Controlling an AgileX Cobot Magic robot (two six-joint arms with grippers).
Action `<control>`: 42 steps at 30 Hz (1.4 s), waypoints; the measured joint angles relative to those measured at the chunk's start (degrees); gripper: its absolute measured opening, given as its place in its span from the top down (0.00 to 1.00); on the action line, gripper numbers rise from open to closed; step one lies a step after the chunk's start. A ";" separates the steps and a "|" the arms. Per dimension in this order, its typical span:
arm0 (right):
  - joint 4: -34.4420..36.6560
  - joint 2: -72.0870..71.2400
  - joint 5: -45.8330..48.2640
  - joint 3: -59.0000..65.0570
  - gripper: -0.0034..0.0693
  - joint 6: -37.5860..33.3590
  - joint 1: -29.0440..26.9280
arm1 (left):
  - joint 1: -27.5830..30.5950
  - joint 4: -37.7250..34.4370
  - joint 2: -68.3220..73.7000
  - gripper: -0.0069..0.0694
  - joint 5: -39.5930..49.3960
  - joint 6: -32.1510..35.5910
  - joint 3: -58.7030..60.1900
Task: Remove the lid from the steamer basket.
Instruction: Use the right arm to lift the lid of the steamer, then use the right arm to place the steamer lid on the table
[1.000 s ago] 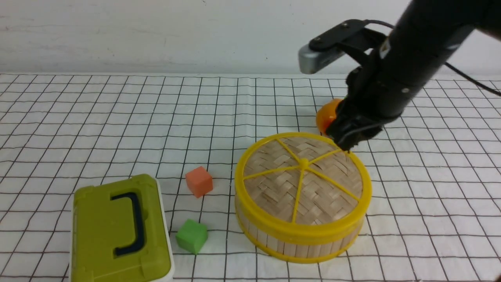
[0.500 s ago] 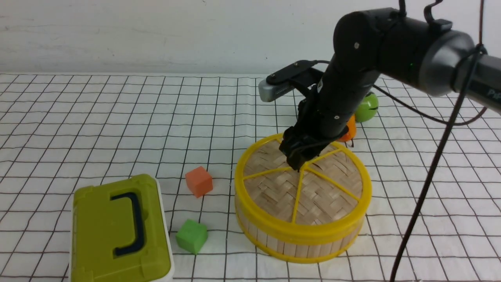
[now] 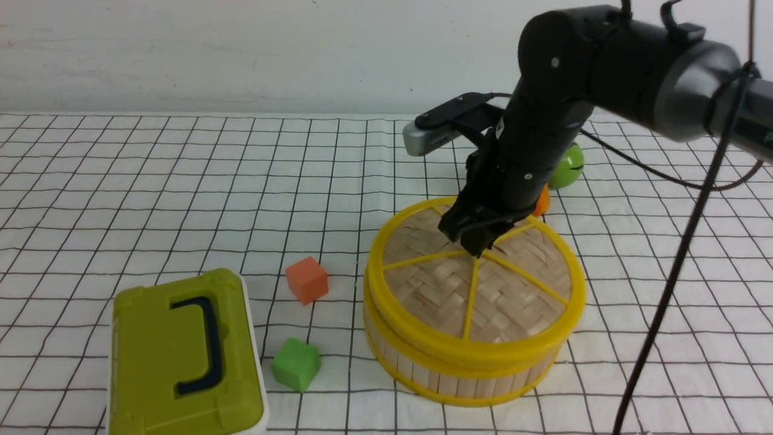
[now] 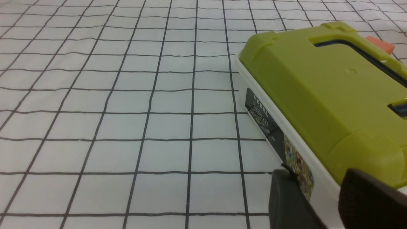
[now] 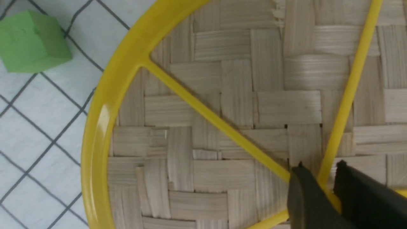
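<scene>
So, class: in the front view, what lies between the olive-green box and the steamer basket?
The salmon-red block and green block, as the front view shows.

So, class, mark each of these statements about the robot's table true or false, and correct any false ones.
1. The right gripper grips the lid at its centre. True.
2. The lid sits squarely on the basket. False: it is raised and shifted, its rim overhanging on the robot's right.
3. The green box is on the robot's left of the basket. True.
4. The left gripper is holding the red block. False: that block stands on the table, clear of both grippers.
</scene>
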 joint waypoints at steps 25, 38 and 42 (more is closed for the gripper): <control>2.17 -10.52 -13.23 22.19 0.81 0.00 -31.39 | 0.00 0.00 0.00 0.60 0.00 0.00 0.00; 2.36 -1.53 -20.72 25.51 0.79 1.27 -31.39 | 0.00 0.00 0.00 0.60 0.00 0.00 0.00; 2.42 -1.42 -20.59 25.40 0.72 1.32 -31.39 | 0.00 0.00 0.00 0.60 0.00 0.00 0.00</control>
